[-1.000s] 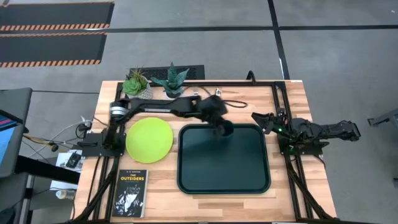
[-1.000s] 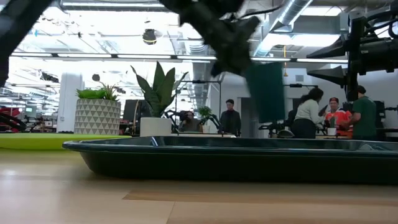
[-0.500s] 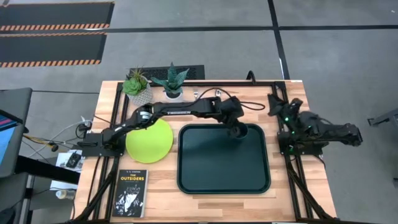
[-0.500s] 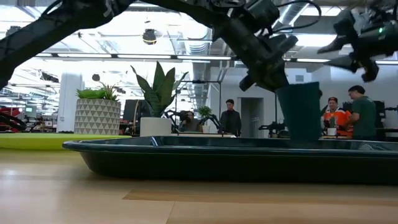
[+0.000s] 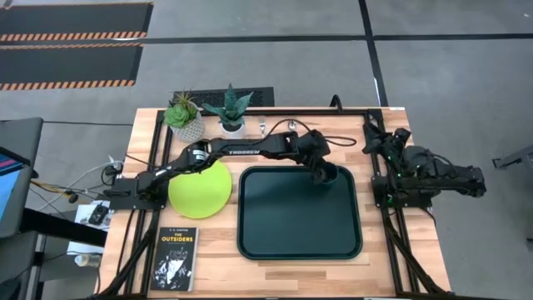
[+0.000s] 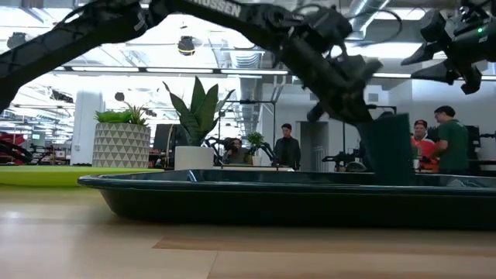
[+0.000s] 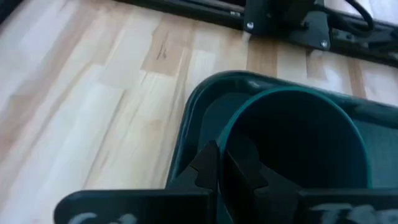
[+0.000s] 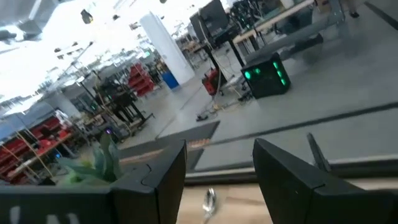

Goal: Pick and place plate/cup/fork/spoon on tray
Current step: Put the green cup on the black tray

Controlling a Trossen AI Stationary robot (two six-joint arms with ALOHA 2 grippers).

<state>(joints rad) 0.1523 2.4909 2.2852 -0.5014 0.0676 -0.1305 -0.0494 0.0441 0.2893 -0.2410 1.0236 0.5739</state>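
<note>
The dark teal cup (image 5: 327,174) stands upright in the far right corner of the dark green tray (image 5: 250,247). In the low view the tray's rim (image 6: 232,184) hides the base of the cup (image 6: 391,147). My left gripper (image 7: 225,163) is shut on the cup. My right gripper (image 8: 217,177) is open and empty, raised above the table's far right part (image 5: 372,140). The lime-green plate (image 5: 200,187) lies flat on the table left of the tray. A small silver utensil (image 8: 209,198) lies near the far edge; its handle colour does not show. My left gripper pinches the cup's wall at the rim (image 7: 229,132), one finger inside the cup and one outside. The fingers slant down from the table's left and far side. The cup stands about upright inside the tray, and the rim hides whether its base is on the tray's floor.
Two potted plants (image 5: 185,113) (image 5: 231,107) stand at the table's far edge. A black book (image 5: 176,257) lies at the near left. People stand in the room beyond the table (image 6: 449,139). The tray's floor (image 5: 291,225) is bare.
My left gripper has carried the cup toward the table's right edge and down, from lifted clear over the tray's far middle into its far right corner. My right gripper has swung up and toward the far edge.
</note>
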